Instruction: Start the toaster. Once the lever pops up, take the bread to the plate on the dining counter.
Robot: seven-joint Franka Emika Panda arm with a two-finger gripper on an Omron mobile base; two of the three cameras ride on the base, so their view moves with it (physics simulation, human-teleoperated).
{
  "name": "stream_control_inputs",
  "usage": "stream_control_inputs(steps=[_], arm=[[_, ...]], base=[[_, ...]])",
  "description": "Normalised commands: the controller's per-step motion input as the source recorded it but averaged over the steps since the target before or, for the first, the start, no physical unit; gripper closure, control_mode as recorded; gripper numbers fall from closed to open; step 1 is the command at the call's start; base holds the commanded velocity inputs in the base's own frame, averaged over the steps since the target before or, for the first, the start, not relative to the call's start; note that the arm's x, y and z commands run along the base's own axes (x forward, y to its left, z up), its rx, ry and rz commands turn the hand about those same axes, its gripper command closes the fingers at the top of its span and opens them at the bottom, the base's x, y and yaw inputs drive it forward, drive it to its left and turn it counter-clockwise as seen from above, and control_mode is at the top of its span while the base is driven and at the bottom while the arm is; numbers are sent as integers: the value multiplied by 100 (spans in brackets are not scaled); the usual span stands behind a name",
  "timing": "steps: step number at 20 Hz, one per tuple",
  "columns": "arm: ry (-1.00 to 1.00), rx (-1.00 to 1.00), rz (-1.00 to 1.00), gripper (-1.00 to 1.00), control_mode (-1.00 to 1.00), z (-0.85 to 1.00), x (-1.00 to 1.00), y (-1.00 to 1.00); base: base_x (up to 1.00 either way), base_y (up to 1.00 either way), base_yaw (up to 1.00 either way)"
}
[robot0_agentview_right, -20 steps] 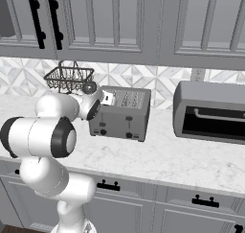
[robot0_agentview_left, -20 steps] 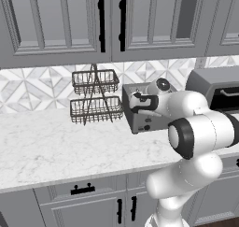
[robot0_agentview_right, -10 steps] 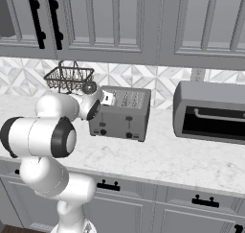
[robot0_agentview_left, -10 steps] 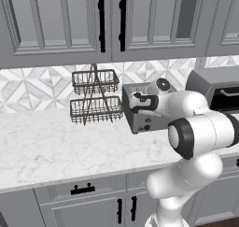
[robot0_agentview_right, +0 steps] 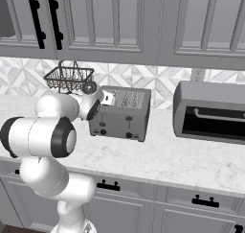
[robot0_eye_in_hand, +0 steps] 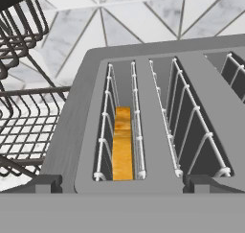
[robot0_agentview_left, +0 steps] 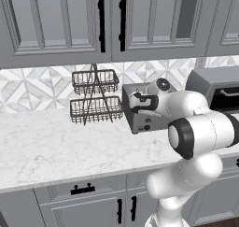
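The grey toaster point(robot0_agentview_right: 123, 116) stands on the marble worktop against the tiled wall. In the hand view I look down on the toaster's top point(robot0_eye_in_hand: 158, 64). The orange-yellow bread point(robot0_eye_in_hand: 123, 148) sits deep in the left slot, and the slot beside it is empty. My gripper point(robot0_eye_in_hand: 123, 181) hovers open just above that end of the toaster, with its fingertips point(robot0_eye_in_hand: 45, 183) set wide either side of the two slots. The gripper point(robot0_agentview_left: 140, 102) also shows at the toaster's top edge, and my arm hides part of the toaster point(robot0_agentview_left: 140, 121). A small dark lever point(robot0_agentview_right: 128, 118) sits on the front face. The plate and the dining counter are out of view.
A two-tier wire basket rack point(robot0_agentview_left: 95, 97) stands just left of the toaster, close to my hand. A larger grey toaster oven point(robot0_agentview_right: 210, 113) sits to the right. Upper cabinets point(robot0_agentview_right: 119, 21) hang above. Bare marble worktop point(robot0_agentview_left: 51, 146) stretches to the left and front.
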Motion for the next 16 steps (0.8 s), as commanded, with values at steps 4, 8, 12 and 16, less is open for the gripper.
stream_control_inputs(steps=[4,8,12,16], arm=[[0,0,0,-100,-100,0,0,0],[0,0,0,-100,-100,0,0,0],[0,0,0,-100,-100,0,0,0],[0,0,0,-100,-100,0,0,0]], base=[[0,0,0],[0,0,0],[0,0,0],[0,0,0]])
